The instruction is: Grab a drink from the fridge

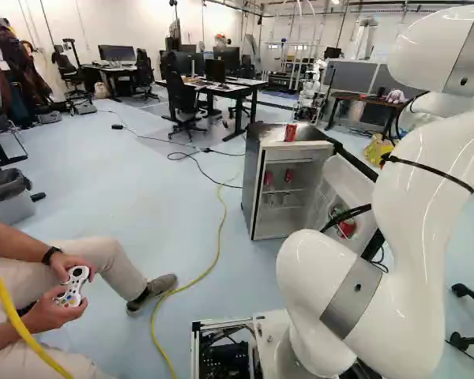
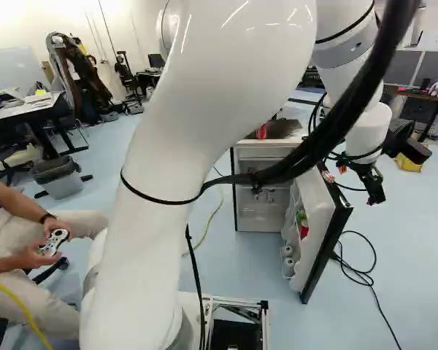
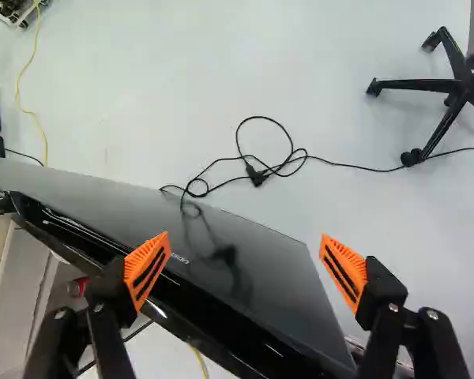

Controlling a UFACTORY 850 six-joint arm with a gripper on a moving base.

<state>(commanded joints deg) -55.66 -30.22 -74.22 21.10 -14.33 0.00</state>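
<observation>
Standing with its door [image 2: 317, 244] swung wide, the mini fridge [image 1: 254, 189] holds two red cans [image 1: 288, 175] on its inner shelves. Another red can [image 1: 290, 133] sits upright on top of the fridge, and a red container [image 1: 347, 228] rests in the rack of the fridge's open door. Gripper [image 2: 366, 182]: near the fridge door, by its outer face; fingers spread apart, nothing gripped. Wrist view puts the door's edge below the gap between the orange pads [image 3: 147, 270]. Black cord [image 2: 358, 271] lies on the floor beside the fridge door.
</observation>
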